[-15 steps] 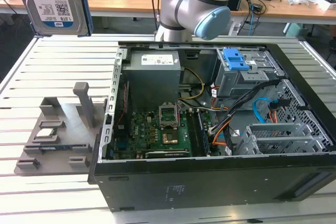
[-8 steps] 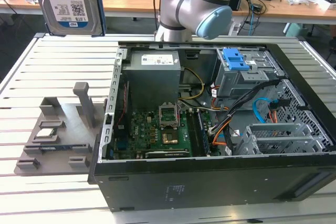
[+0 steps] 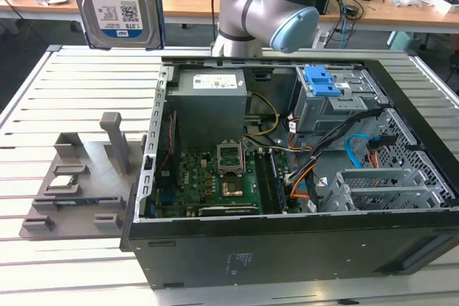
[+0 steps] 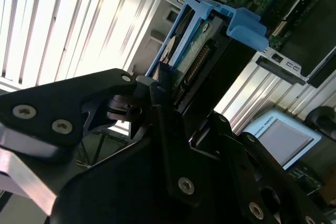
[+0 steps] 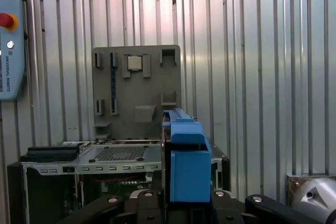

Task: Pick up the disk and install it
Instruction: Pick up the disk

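The disk (image 3: 118,1), a silver hard drive with a blue-and-white label, hangs upright high at the exterior view's left. It is above the slatted table and clear of the open computer case (image 3: 287,256). In the second wrist view my gripper (image 4: 167,85) is shut on the disk (image 4: 197,51). The black fingers (image 4: 157,114) clamp its end, and its blue side rails and connector edge point away from me. In the first wrist view the disk's blue rail (image 5: 186,166) rises between the gripper's black links, with the case and table below.
The robot arm (image 3: 265,12) stands behind the case. Inside the case are a motherboard (image 3: 215,177), cables and a drive bay with a blue latch (image 3: 320,80). A grey fixture tray (image 3: 79,177) holding a small square chip (image 3: 64,182) lies on the table (image 3: 72,270), left of the case.
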`<action>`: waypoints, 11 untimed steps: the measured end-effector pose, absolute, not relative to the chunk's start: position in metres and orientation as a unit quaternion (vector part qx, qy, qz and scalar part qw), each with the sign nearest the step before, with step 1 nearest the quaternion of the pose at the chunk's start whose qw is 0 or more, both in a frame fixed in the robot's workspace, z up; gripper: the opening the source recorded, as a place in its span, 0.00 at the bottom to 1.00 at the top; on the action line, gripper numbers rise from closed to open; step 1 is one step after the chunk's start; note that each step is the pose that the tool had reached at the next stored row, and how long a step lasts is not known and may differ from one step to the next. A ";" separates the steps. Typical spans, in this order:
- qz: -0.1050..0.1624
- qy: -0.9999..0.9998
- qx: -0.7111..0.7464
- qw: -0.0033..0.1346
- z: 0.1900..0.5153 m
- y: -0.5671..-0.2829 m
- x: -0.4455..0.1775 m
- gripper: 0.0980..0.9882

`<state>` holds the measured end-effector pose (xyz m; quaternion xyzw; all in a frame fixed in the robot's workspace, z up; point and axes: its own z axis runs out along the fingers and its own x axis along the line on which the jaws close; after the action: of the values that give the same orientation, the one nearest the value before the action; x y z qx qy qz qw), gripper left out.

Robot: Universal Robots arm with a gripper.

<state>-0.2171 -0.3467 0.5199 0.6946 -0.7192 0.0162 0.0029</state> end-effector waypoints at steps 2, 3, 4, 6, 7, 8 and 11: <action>0.016 -0.719 0.695 0.003 0.520 -0.347 -0.211 0.29; 0.016 -0.719 0.695 0.003 0.520 -0.347 -0.205 0.29; 0.016 -0.719 0.695 0.003 0.520 -0.346 -0.202 0.29; 0.016 -0.719 0.695 0.003 0.520 -0.346 -0.193 0.29; 0.016 -0.719 0.695 0.003 0.520 -0.346 -0.187 0.29; 0.016 -0.719 0.695 0.003 0.520 -0.346 -0.184 0.29; 0.016 -0.719 0.695 0.003 0.520 -0.346 -0.175 0.29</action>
<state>-0.1752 -0.3462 0.5198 0.6947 -0.7192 0.0162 0.0029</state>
